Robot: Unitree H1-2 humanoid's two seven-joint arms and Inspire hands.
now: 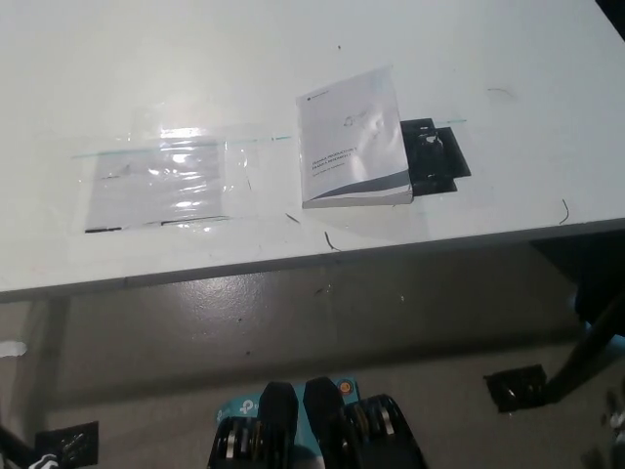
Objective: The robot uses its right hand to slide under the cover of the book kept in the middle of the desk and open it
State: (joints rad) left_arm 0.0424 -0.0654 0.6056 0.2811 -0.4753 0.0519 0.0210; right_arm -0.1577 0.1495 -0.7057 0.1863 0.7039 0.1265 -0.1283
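Floor (293,322): grey, smooth, filling the near part of the head view below the bench edge. On it, at near right, a small flat black square piece (515,387), with a dark slanted leg or stand (586,357) rising just beside it to the right. At near left, another small black square piece (66,443). A small white patch (10,348) shows at the left edge; what it is cannot be told.

Robot hand, left: only just in view, cut off at the bottom left corner; whether it is wide or closed cannot be told. Robot hand, right: not seen; its state cannot be told.

Bench (176,59): white, flat-topped, its near edge running across the view and slanting up toward the right. A few short dark scratches or marks lie near that edge.

On the bench, left of middle: a clear, glossy plastic sheet or sleeve (161,181), lying flat, crinkled, catching bright reflections.

On the bench, right of middle: a white and grey paperback book (352,137), closed, lying flat with its cover up, small print on the cover and a dark curved band near its near edge. Nothing touches the cover. It is close beside the plastic sheet.

Under the book's right side, partly covered by it: a flat black rectangular plate (435,156), jutting out to the right.
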